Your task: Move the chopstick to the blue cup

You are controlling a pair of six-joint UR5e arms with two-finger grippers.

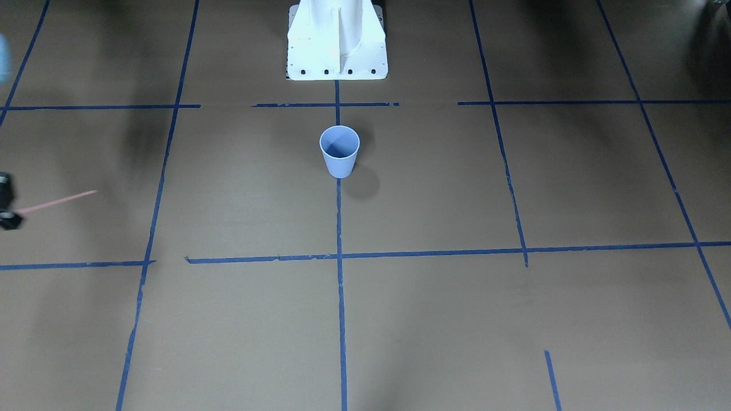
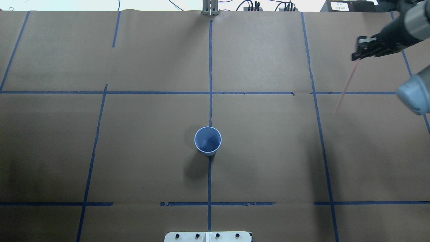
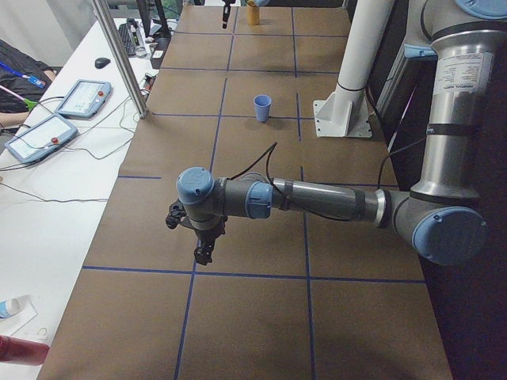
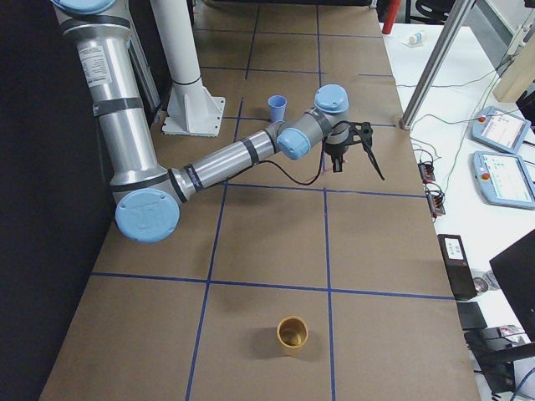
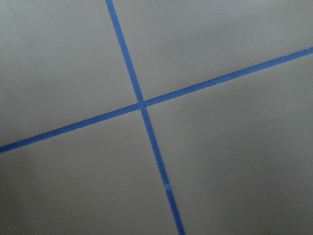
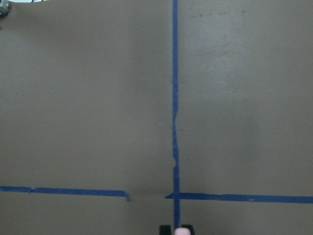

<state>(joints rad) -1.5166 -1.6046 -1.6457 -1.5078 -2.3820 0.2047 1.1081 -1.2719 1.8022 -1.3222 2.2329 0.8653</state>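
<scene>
The blue cup (image 2: 208,140) stands upright and empty at the table's middle, on the centre tape line; it also shows in the front-facing view (image 1: 340,151). My right gripper (image 2: 356,55) is high over the far right of the table, shut on one end of a pale pink chopstick (image 2: 346,85) that slants down from it, well clear of the cup. The front-facing view shows the same chopstick (image 1: 57,202) at its left edge. My left gripper (image 3: 203,252) hangs over bare table at the left end; I cannot tell whether it is open or shut.
A gold cup (image 4: 292,334) stands near the table's right end. The white robot base (image 1: 337,45) is on the near side of the blue cup. Blue tape lines grid the brown paper. A side table with teach pendants (image 3: 47,131) and a metal post (image 3: 119,59) run along the far edge.
</scene>
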